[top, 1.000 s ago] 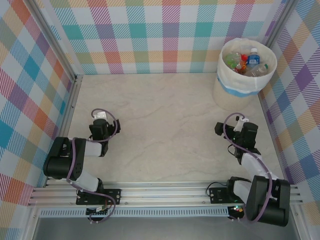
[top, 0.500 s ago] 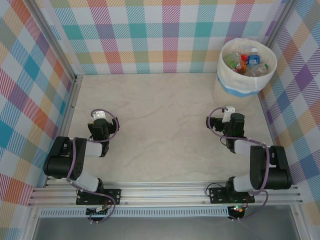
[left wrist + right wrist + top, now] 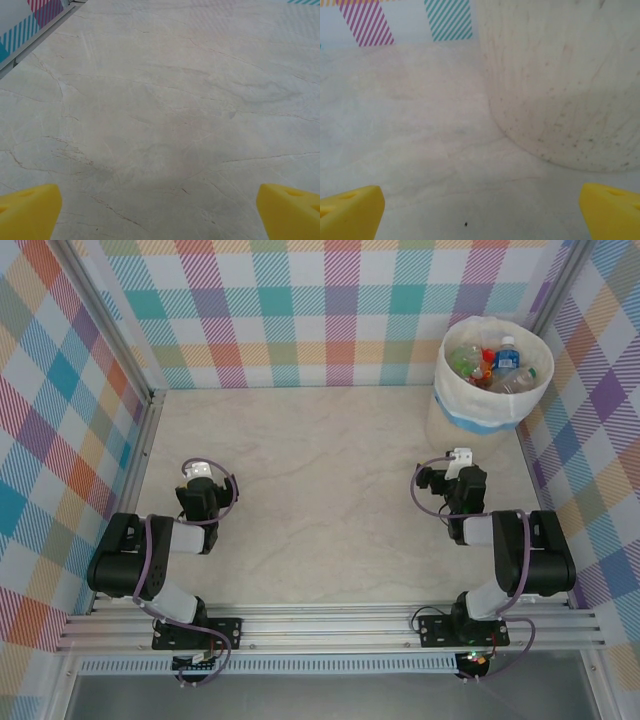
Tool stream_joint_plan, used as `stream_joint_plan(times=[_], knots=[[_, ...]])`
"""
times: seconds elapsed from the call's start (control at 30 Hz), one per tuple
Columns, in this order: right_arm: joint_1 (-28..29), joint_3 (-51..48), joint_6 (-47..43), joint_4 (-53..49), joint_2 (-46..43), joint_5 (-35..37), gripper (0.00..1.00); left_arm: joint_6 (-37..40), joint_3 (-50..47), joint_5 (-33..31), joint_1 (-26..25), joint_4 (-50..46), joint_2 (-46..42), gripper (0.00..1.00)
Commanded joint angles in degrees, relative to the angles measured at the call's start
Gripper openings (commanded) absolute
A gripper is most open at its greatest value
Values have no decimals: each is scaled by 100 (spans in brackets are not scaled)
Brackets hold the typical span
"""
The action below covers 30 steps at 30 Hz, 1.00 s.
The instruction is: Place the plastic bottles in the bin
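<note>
Far back on the right of the counter point(image 3: 330, 490) stands the bin point(image 3: 478, 408), with the plastic bottles point(image 3: 495, 362) inside it. Close by, the right gripper point(image 3: 480, 212) is spread wide and holds nothing. Over on the left, the left gripper point(image 3: 160, 210) is spread wide too, holding nothing.

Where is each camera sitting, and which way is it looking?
Top camera: above and behind the robot, looking down at the table, the left gripper, the right gripper and the bin holding plastic bottles.
Left wrist: low on the left arm, facing forward over the table; its yellow fingertips show.
Right wrist: low, facing the bin's side; its yellow fingertips show.
Shared: top and right wrist views both show the bin.
</note>
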Motion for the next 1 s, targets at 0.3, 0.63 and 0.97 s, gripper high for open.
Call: stream_joint_plan(times=[0.3, 0.63, 0.97], knots=[[-237, -11, -22, -279, -31, -980, 100, 20, 80, -81, -43, 264, 13, 100], [-224, -2, -20, -289, -40, -964, 100, 14, 72, -70, -43, 261, 20, 100], [-194, 9, -49, -319, -36, -909, 100, 14, 83, -76, -48, 261, 23, 100]])
